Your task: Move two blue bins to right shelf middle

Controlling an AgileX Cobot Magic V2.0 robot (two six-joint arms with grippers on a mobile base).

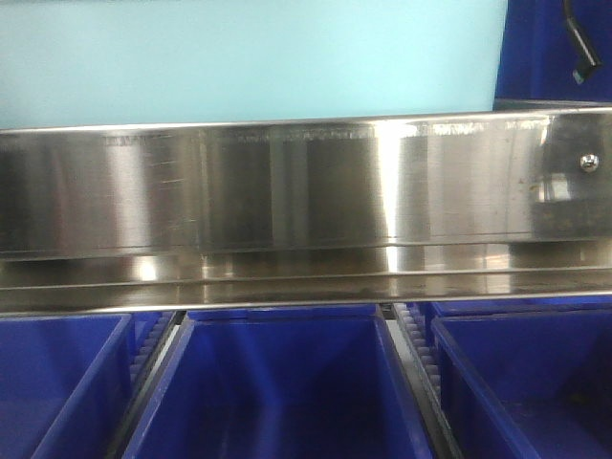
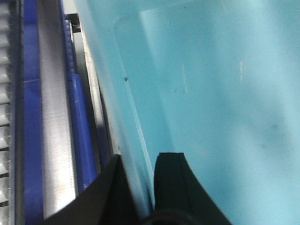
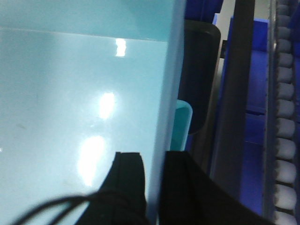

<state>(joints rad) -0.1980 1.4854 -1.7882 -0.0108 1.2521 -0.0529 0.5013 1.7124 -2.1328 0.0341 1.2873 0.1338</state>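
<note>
Here, a pale turquoise-blue plastic bin (image 1: 249, 57) is filling the top of the front view, showing above the brushed stainless-steel shelf edge (image 1: 287, 191). Under that edge, three dark blue plastic bins (image 1: 277, 392) are standing side by side, their open tops facing up. The left gripper (image 2: 140, 161) is pinching one side wall of the pale bin between its black jaws, and the right gripper (image 3: 154, 159) is clamping another wall likewise. A small screw (image 1: 590, 162) is sitting near the shelf edge's right end.
</note>
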